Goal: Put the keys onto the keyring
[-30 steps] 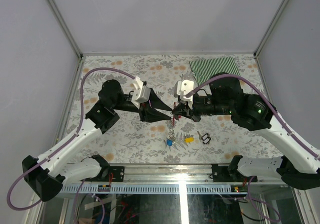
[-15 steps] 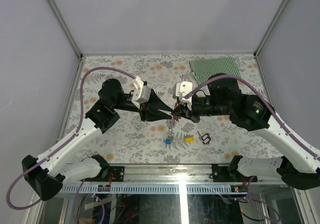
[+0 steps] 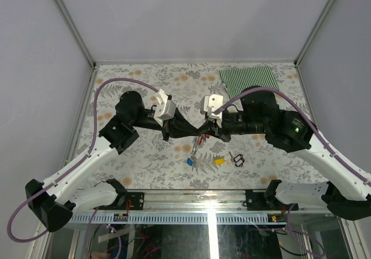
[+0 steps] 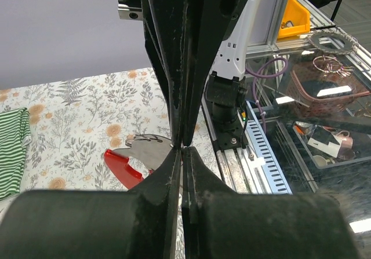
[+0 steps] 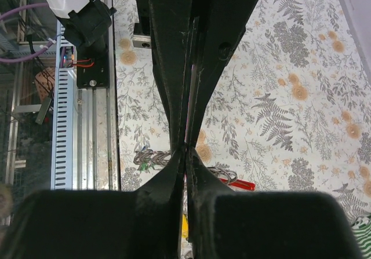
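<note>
Between the left tool (image 4: 183, 149) and the right tool (image 5: 185, 149), meeting tip to tip above the surface (image 3: 145, 85), sits the keyring (image 3: 200, 139), its chain trailing off near the blue key (image 3: 189, 161). Both tools have their jaws pressed together. The right seems pinched where chain joins clip; what the left has caught (if anything) I cannot tell. The step looks like steadying the clip. Next its gate needs opening, then the yellow key (image 3: 219, 161) beside the right tool needs fetching.
</note>
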Robot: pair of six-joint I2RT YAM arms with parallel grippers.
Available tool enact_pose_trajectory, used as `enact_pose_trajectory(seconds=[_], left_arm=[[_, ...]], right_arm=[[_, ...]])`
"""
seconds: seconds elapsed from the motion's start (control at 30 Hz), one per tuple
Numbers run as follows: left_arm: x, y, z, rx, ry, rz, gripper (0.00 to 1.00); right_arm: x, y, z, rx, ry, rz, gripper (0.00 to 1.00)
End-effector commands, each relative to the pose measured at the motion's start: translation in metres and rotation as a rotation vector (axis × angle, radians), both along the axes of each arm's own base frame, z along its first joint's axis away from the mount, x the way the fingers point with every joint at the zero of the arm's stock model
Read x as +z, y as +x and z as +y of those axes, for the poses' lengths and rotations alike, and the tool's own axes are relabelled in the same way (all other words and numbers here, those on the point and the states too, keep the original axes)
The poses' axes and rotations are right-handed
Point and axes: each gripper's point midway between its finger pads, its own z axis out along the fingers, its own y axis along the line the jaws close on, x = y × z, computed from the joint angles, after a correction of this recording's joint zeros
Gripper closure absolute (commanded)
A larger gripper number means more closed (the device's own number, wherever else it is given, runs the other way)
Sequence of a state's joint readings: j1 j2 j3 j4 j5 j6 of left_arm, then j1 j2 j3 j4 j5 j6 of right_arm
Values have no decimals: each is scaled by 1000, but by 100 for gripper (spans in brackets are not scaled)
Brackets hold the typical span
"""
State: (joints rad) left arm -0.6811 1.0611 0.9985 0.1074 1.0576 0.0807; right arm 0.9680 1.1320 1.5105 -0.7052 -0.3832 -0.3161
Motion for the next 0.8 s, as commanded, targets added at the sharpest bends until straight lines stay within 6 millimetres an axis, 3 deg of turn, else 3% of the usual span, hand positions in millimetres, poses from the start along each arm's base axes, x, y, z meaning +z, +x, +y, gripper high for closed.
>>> enact_pose_trajectory(seconds=[0.0, 0.1, 0.2, 0.37, 0.5, 0.77], left_arm=[[16, -2, 1, 14, -32, -38, 100], [22, -2, 3, 41, -66, -42, 100], [37, -5, 9, 75, -152, -56, 100], [62, -10, 20, 124, -300, -54, 100], [82, -22, 29, 111, -395, -81, 100], [98, -41, 36, 43, -414, -133, 100]], right_arm=[[39, -3, 5, 16, 144, -71, 91], [50, -5, 2, 6, 202, -97, 71], [70, -8, -2, -1, 311, -137, 63], [84, -17, -7, 8, 483, -186, 60], [82, -29, -6, 75, 556, -211, 58], [87, -45, 2, 182, 605, -190, 59]])
